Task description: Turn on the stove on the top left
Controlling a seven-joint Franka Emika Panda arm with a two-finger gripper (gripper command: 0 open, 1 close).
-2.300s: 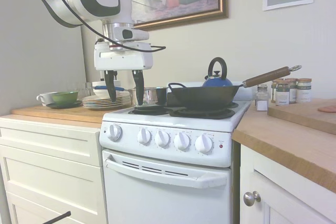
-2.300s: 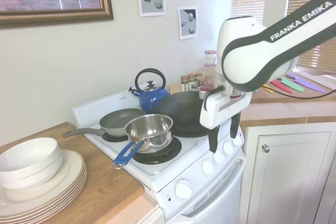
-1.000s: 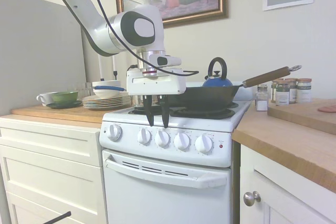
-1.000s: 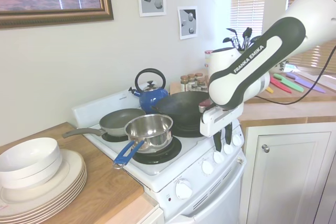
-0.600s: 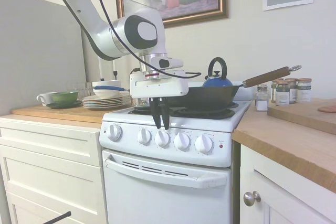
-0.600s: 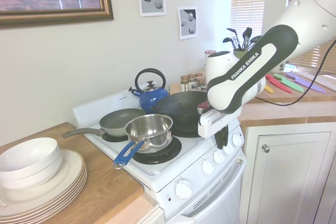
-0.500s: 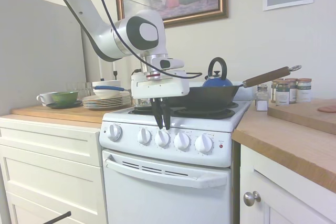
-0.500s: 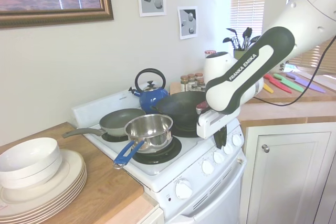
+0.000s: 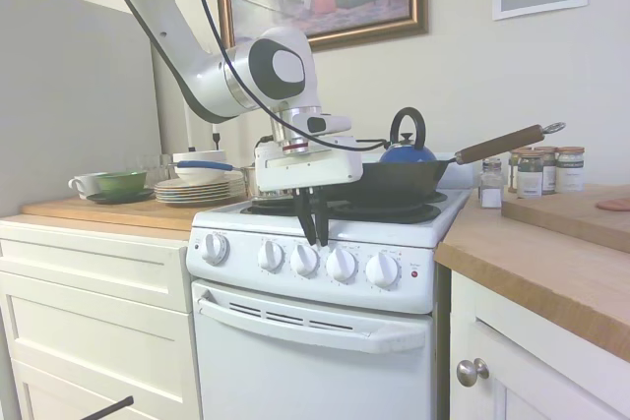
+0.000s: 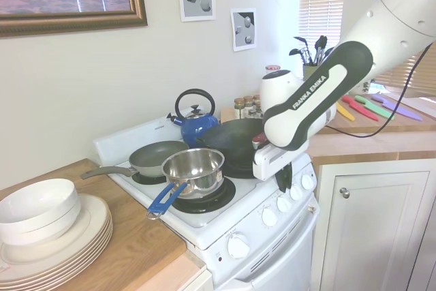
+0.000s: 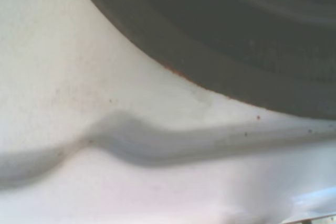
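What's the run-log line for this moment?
phase: approaching knobs | gripper: shut, empty, just above third knob from left | stove: knobs untouched | cookware on burners

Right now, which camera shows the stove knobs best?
First exterior view: all five knobs face the camera, gripper just above them. Second exterior view shows them obliquely, none behind the arm. The wrist view shows none.

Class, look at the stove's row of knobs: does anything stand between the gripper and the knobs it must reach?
Nothing visible does. The gripper, fingers close together, hangs just above the knobs on the stove front panel. The pans sit farther back on the burners, clear of that gap.
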